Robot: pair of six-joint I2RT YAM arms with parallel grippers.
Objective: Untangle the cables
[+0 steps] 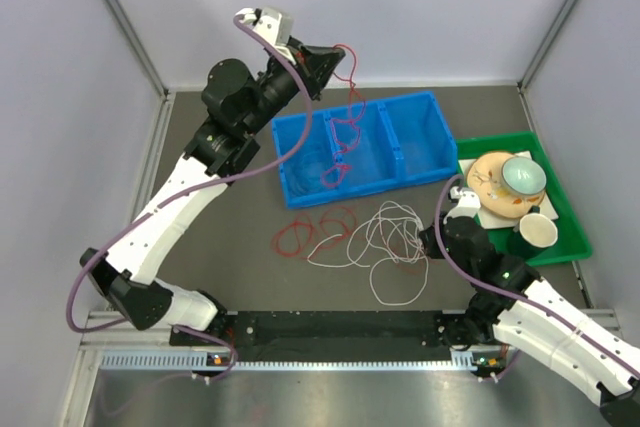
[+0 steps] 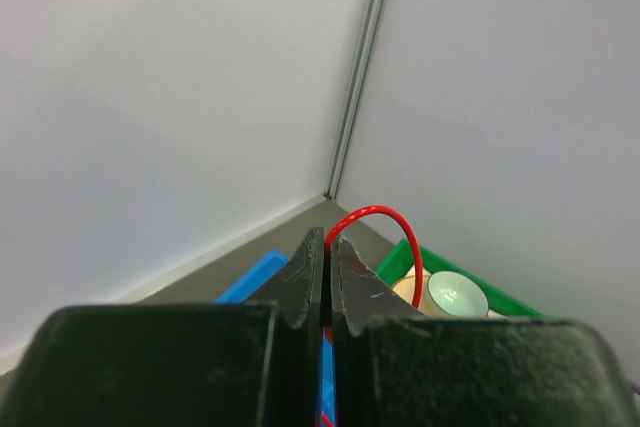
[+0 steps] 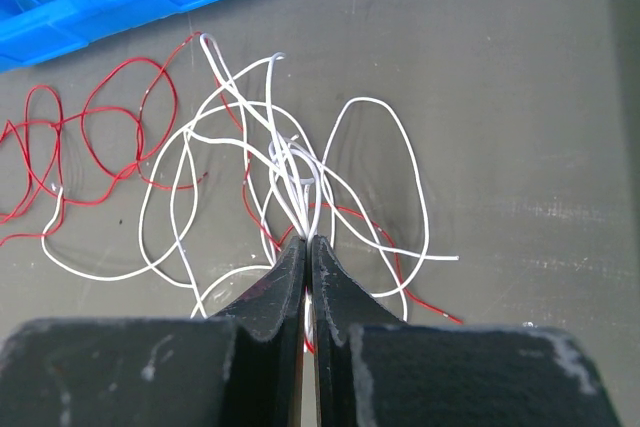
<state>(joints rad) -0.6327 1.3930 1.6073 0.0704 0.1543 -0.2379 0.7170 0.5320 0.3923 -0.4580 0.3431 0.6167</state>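
My left gripper (image 1: 325,62) is raised high over the back of the table, shut on a red cable (image 1: 345,127). That cable hangs from it down into the blue bin (image 1: 400,100). In the left wrist view the red cable (image 2: 385,215) loops out of the shut gripper (image 2: 329,242). My right gripper (image 1: 432,235) is low at the table, shut on a bundle of white cables (image 1: 385,247). In the right wrist view the white loops (image 3: 360,107) fan out from the gripper (image 3: 306,239). More red cable (image 1: 310,227) lies tangled with them on the table and shows again in the right wrist view (image 3: 110,77).
The blue bin has three compartments, and thin blue wires seem to lie in the left one. A green tray (image 1: 560,247) at the right holds a plate, a pale bowl (image 1: 522,175) and a cup (image 1: 538,230). Grey walls stand behind and on both sides.
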